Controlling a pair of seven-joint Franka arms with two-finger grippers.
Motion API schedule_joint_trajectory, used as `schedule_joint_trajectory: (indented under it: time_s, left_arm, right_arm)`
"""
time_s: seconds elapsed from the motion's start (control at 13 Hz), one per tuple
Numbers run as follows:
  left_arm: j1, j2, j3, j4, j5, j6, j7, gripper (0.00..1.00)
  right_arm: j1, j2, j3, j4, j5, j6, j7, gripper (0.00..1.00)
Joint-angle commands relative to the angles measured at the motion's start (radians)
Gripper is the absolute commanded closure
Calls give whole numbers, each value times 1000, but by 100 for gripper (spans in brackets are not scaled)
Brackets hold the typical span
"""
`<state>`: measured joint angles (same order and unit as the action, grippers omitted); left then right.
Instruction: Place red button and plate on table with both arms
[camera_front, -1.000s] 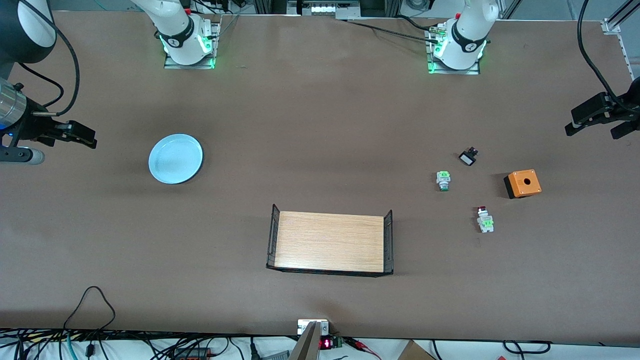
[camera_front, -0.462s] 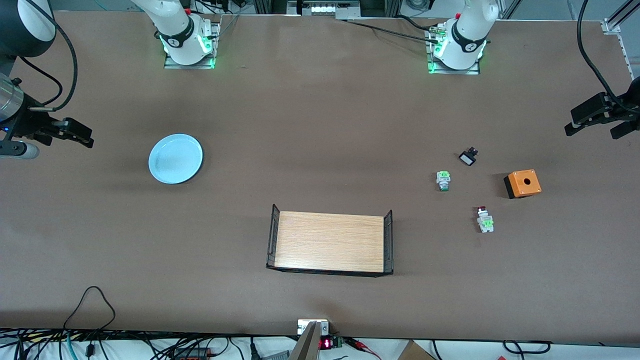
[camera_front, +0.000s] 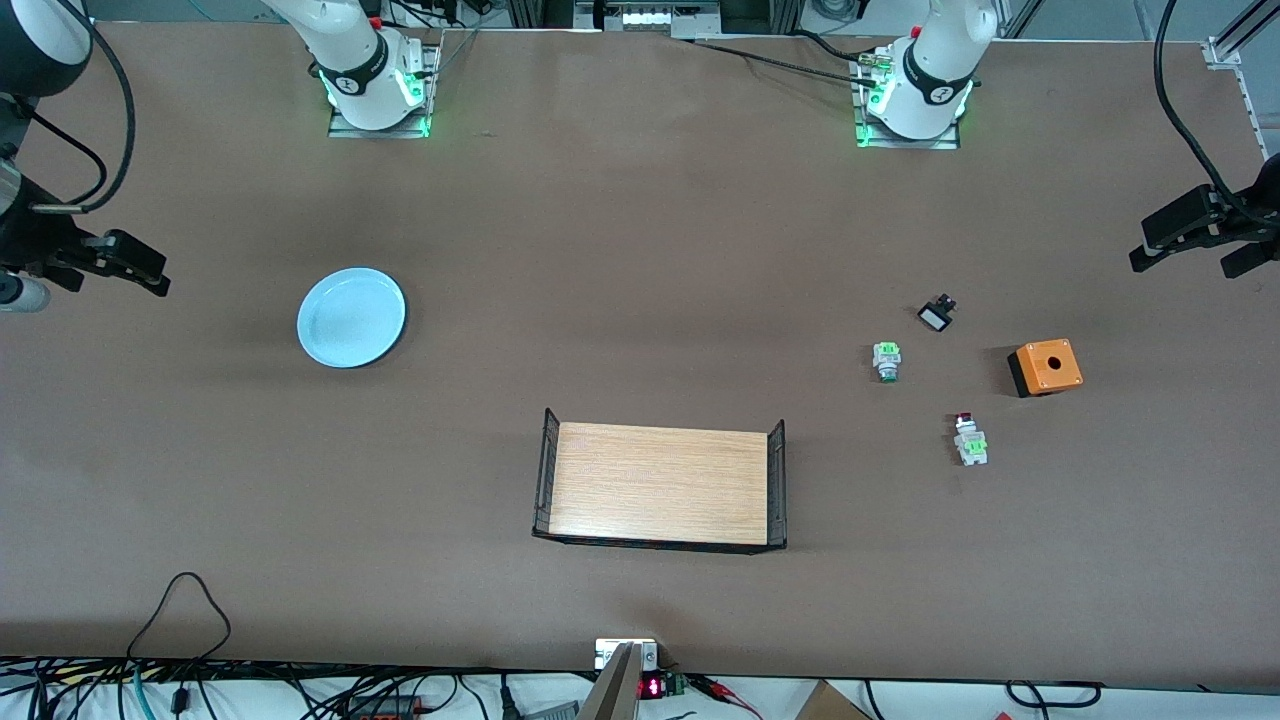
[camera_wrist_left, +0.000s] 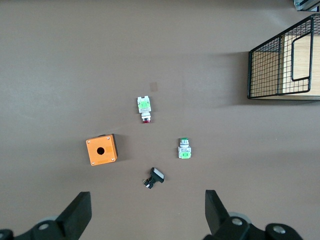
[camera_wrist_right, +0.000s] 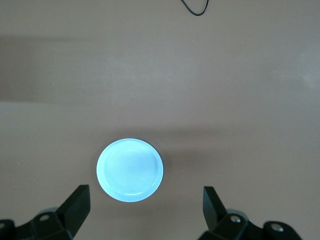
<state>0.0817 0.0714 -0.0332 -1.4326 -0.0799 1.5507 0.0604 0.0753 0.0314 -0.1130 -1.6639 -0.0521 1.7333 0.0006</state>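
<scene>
Brown table (camera_front: 640, 250) bearing plate (camera_front: 351, 317) and red button (camera_front: 968, 437); no legible writing. Left gripper (camera_front: 1200, 240) and right gripper (camera_front: 125, 265) aloft, fingers spread, empty.

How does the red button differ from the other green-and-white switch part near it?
The red button has a dark red cap; the green-white part has a green end and no red. The red button lies nearer the front camera, the green-white part farther from it and closer to the wooden tray. Both are tiny, with white-grey bodies and bright green blocks, lying untouched on the table.
</scene>
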Motion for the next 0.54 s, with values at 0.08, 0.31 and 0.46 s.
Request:
schedule_joint_trajectory:
  time_s: [0.08, 0.31, 0.46]
  left_arm:
    - [4, -5, -8, 12, 12, -11, -10, 0]
    - [6, -7, -8, 12, 14, -9, -10, 0]
    - [4, -5, -7, 12, 14, -8, -10, 0]
  right_arm:
    - [3, 7, -11, 56, 3, -66, -11, 0]
    - [4, 9, -10, 56, 3, -71, -7, 0]
    - [4, 9, -10, 55, 5, -71, -4, 0]
